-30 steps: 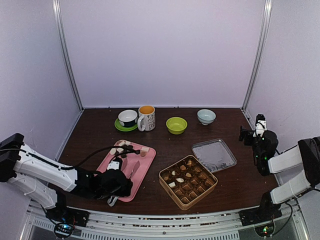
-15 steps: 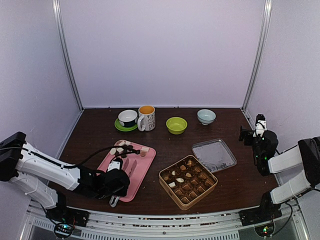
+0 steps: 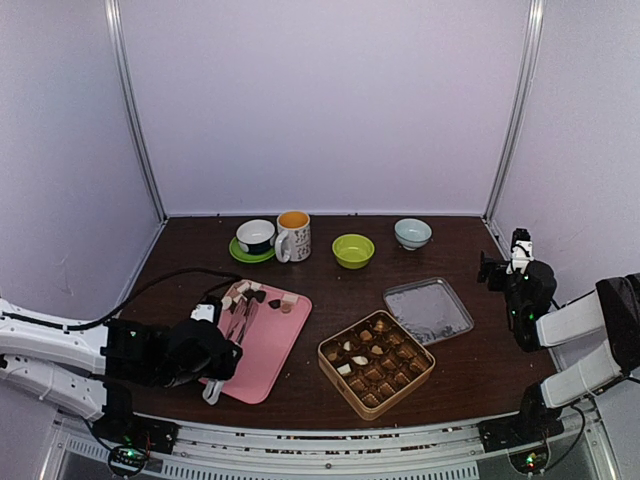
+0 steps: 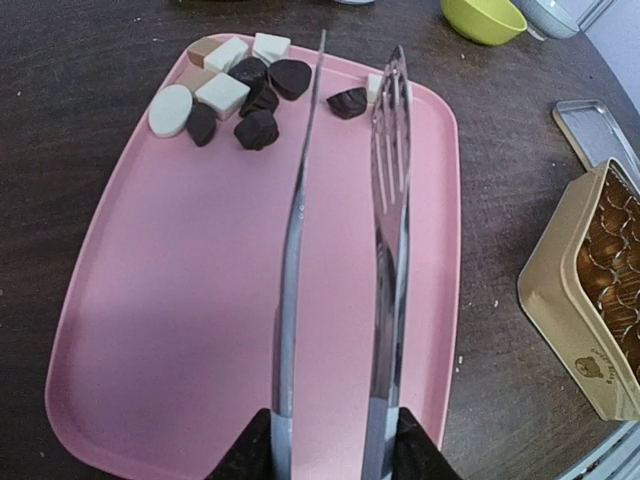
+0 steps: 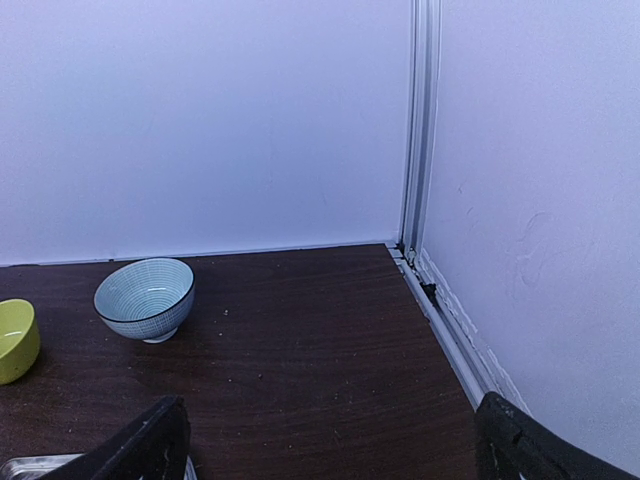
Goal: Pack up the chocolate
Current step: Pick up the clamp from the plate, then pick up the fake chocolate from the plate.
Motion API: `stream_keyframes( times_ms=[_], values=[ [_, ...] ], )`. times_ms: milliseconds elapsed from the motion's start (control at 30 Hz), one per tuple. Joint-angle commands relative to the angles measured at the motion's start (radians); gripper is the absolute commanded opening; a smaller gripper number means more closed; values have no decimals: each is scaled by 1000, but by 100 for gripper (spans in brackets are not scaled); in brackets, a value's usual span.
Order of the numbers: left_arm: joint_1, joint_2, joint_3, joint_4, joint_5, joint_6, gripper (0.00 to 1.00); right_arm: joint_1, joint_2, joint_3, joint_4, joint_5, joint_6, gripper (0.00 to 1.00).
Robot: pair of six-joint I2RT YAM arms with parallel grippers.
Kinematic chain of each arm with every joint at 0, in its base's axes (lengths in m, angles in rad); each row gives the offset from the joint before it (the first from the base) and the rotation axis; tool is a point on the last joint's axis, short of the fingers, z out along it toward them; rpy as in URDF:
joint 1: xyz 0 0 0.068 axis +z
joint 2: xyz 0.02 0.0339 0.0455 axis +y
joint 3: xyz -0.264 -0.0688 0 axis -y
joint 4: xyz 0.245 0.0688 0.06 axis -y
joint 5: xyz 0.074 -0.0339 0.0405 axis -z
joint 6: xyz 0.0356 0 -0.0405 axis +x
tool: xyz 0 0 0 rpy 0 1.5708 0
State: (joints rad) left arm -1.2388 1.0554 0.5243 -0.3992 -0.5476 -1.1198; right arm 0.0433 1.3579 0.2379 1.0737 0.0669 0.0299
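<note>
Chocolate sits bunched at the pink tray's far end; the left tool has narrowed onto the tongs (right tool wide, idle), so picking can begin.

Tongs over pink tray, tips near chocolate; open tin beside.

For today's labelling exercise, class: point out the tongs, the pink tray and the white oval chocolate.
tongs (image 4: 388, 240): left wrist view, on the slotted blade.
pink tray (image 4: 180, 300): left wrist view, bare floor beside the tongs.
white oval chocolate (image 4: 168, 110): left wrist view, its top face.
</note>
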Motion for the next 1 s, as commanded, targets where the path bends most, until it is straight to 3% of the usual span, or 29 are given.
stream_keyframes(
  times_ms=[0,333,700,967],
  values=[
    [9,-107,23,-129,-11,11,36,-6,1,9,20,0,3,100],
    [152,-292,-1,-158,191,103,33,-6,2,10,20,1,2,100],
    [210,-105,92,-153,271,205,33,-6,1,9,21,1,2,100],
    [296,-45,178,-280,334,240,33,-6,1,10,21,1,3,100]
  ],
)
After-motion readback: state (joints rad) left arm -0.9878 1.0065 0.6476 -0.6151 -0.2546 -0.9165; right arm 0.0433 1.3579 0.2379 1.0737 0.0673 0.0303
